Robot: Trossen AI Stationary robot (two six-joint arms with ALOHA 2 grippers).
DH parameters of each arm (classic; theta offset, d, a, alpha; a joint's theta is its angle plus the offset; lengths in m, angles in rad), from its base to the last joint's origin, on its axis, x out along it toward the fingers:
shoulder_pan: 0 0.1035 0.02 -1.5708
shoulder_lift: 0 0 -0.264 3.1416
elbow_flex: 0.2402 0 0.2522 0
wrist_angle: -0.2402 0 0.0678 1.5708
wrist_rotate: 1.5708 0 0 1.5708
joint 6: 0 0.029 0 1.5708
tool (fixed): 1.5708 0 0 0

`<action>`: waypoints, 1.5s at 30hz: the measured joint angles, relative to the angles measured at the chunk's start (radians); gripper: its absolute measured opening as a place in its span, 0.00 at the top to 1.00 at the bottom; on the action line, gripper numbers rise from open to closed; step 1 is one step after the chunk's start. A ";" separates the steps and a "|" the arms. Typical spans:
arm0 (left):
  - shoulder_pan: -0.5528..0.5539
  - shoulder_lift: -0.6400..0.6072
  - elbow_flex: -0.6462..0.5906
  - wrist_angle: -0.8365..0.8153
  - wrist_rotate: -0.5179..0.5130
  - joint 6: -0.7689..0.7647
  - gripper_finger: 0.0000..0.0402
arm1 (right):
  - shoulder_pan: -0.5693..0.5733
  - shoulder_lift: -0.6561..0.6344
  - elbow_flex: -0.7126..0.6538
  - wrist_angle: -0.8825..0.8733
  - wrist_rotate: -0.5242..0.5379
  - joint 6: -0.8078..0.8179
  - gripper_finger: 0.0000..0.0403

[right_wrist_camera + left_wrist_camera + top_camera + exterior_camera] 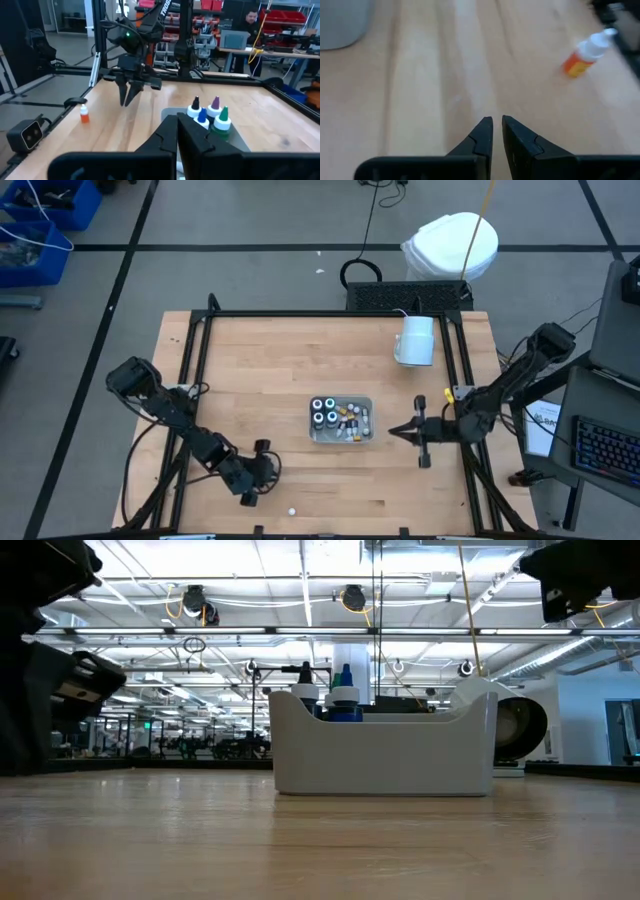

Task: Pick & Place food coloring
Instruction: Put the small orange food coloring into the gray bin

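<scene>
The clear tray [341, 438] in the middle of the table holds the food coloring: several small capped bottles [202, 115] and dark round pots [324, 411]. One orange bottle [583, 55] with a white cap stands alone on its base, near the table's front edge [291, 510]. My left gripper [497, 122] hovers shut over bare wood, to the left of that bottle and apart from it. My right gripper [177, 131] is shut and level just right of the tray [393, 432], pointing at it with nothing between its fingers.
A large white mug [415, 340] lies at the far right of the table. A black frame [205, 330] runs along the table's edges. Bare wood lies open left of the tray and along the front. A person [248, 22] sits at a desk in the room beyond.
</scene>
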 joint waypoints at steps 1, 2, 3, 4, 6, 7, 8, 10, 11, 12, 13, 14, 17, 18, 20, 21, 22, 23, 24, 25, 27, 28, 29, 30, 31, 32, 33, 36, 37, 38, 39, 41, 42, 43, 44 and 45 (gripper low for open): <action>0.003 0.000 0.013 -0.001 0.020 0.001 0.88 | 0.000 0.000 -0.016 0.024 0.000 -0.001 1.00; 0.005 0.000 0.032 -0.001 0.039 0.000 0.88 | 0.000 0.000 -0.032 0.044 0.000 -0.001 1.00; 0.006 0.000 0.056 0.000 0.050 -0.002 0.88 | 0.000 0.000 -0.046 0.057 0.000 -0.003 1.00; 0.004 0.000 0.085 0.000 0.065 -0.009 0.89 | 0.000 0.000 -0.057 0.068 0.001 -0.008 1.00; -0.001 0.002 0.162 -0.040 0.098 -0.010 0.90 | 0.000 -0.010 -0.067 0.102 0.001 -0.021 1.00; -0.005 0.011 0.209 -0.070 0.108 -0.005 0.91 | 0.000 -0.013 -0.068 0.113 0.001 -0.027 1.00; -0.010 0.023 0.257 -0.099 0.115 0.009 0.93 | 0.000 -0.017 -0.068 0.114 0.001 -0.032 1.00; -0.022 0.048 0.346 -0.183 0.113 0.052 0.97 | 0.000 -0.022 -0.068 0.112 0.000 -0.040 1.00; -0.028 0.067 0.390 -0.218 0.109 0.065 0.98 | 0.000 -0.024 -0.068 0.114 0.000 -0.040 1.00; -0.033 0.088 0.433 -0.249 0.108 0.070 0.99 | 0.000 -0.024 -0.068 0.114 -0.001 -0.040 1.00; -0.038 0.110 0.471 -0.287 0.108 0.066 0.98 | 0.000 -0.024 -0.068 0.112 -0.001 -0.040 1.00; -0.044 0.134 0.505 -0.328 0.106 0.059 0.96 | 0.000 -0.024 -0.068 0.112 -0.002 -0.039 1.00; -0.055 0.221 0.591 -0.420 0.081 0.043 0.87 | 0.000 -0.024 -0.068 0.112 -0.002 -0.039 1.00; -0.058 0.244 0.611 -0.455 0.075 0.034 0.83 | 0.000 -0.024 -0.068 0.112 -0.002 -0.038 1.00; -0.059 0.280 0.641 -0.502 0.074 0.030 0.74 | 0.000 -0.024 -0.068 0.112 -0.002 -0.039 1.00; -0.058 0.292 0.650 -0.515 0.072 0.029 0.70 | 0.000 -0.024 -0.068 0.113 -0.002 -0.039 1.00; -0.058 0.299 0.658 -0.516 0.070 0.029 0.65 | 0.000 -0.024 -0.068 0.113 -0.002 -0.039 1.00; -0.055 0.302 0.663 -0.515 0.072 0.030 0.60 | 0.000 -0.024 -0.068 0.112 -0.003 -0.039 1.00; -0.055 0.304 0.664 -0.515 0.071 0.035 0.56 | 0.000 -0.024 -0.068 0.113 -0.003 -0.039 1.00; -0.051 0.304 0.664 -0.514 0.073 0.037 0.51 | 0.000 -0.024 -0.068 0.114 -0.003 -0.039 1.00; -0.046 0.304 0.665 -0.518 0.074 0.039 0.44 | 0.000 -0.024 -0.068 0.114 -0.003 -0.039 1.00; -0.043 0.304 0.665 -0.523 0.071 0.037 0.40 | 0.000 -0.024 -0.068 0.115 -0.003 -0.039 1.00; -0.042 0.304 0.665 -0.529 0.071 0.036 0.38 | 0.000 -0.024 -0.068 0.115 -0.003 -0.039 1.00; -0.040 0.304 0.665 -0.533 0.071 0.036 0.35 | 0.000 -0.024 -0.068 0.115 -0.003 -0.039 1.00; -0.038 0.304 0.665 -0.536 0.071 0.035 0.34 | 0.000 -0.024 -0.068 0.115 -0.003 -0.039 1.00; -0.037 0.304 0.665 -0.542 0.072 0.035 0.32 | 0.000 -0.024 -0.068 0.115 -0.003 -0.039 1.00; -0.036 0.304 0.665 -0.547 0.072 0.034 0.31 | 0.000 -0.024 -0.068 0.114 -0.003 -0.038 1.00; -0.037 0.304 0.665 -0.545 0.072 0.027 0.30 | 0.000 -0.024 -0.068 0.113 -0.003 -0.027 1.00; -0.039 0.304 0.665 -0.545 0.072 0.025 0.31 | 0.000 -0.024 -0.068 0.113 -0.003 -0.022 1.00; -0.041 0.304 0.665 -0.545 0.072 0.022 0.31 | 0.000 -0.024 -0.068 0.112 -0.003 -0.017 1.00; -0.043 0.304 0.665 -0.545 0.072 0.016 0.31 | 0.000 -0.024 -0.068 0.112 -0.003 -0.009 1.00; -0.044 0.304 0.665 -0.545 0.072 0.002 0.33 | 0.000 -0.024 -0.068 0.112 -0.003 -0.002 1.00; -0.044 0.304 0.665 -0.545 0.072 -0.004 0.33 | 0.000 -0.024 -0.068 0.112 -0.003 -0.002 1.00; -0.045 0.304 0.665 -0.545 0.073 -0.014 0.34 | 0.000 -0.024 -0.068 0.112 -0.003 -0.002 1.00; -0.045 0.304 0.665 -0.545 0.073 -0.030 0.35 | 0.000 -0.024 -0.068 0.112 -0.003 -0.002 1.00; -0.044 0.304 0.665 -0.548 0.074 -0.052 0.36 | 0.000 -0.024 -0.068 0.112 -0.003 -0.002 1.00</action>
